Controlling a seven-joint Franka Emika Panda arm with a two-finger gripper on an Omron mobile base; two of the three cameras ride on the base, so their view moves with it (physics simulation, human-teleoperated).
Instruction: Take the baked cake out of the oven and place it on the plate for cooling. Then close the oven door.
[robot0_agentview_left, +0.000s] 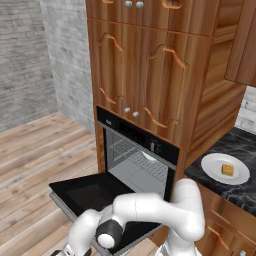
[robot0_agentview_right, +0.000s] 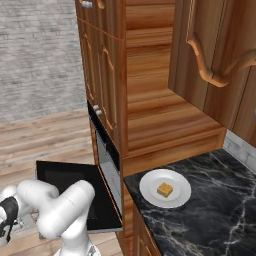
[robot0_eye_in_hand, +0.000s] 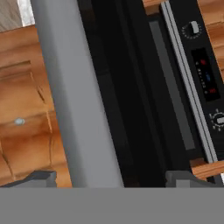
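Observation:
The baked cake (robot0_agentview_left: 228, 170) (robot0_agentview_right: 165, 189), a small golden square, sits on the white plate (robot0_agentview_left: 211, 166) (robot0_agentview_right: 149, 192) on the black marble counter. The oven (robot0_agentview_left: 137, 157) stands open, a white dish partly visible on its wire rack (robot0_agentview_left: 131, 151). Its black door (robot0_agentview_left: 90, 192) (robot0_agentview_right: 65, 180) hangs down flat, roughly level. My arm reaches low past the door's front edge. In the hand view my gripper (robot0_eye_in_hand: 111, 178) is open, and the door's long silver bar handle (robot0_eye_in_hand: 74, 96) runs up between the two fingertips (robot0_eye_in_hand: 41, 177). The oven's control panel (robot0_eye_in_hand: 205, 74) shows beyond it.
Brown wooden cabinets (robot0_agentview_left: 145, 65) rise above the oven and hang over the counter (robot0_agentview_right: 210, 210). Wood flooring (robot0_agentview_left: 30, 160) stretches to the left, with a grey brick wall (robot0_agentview_right: 35, 55) behind it.

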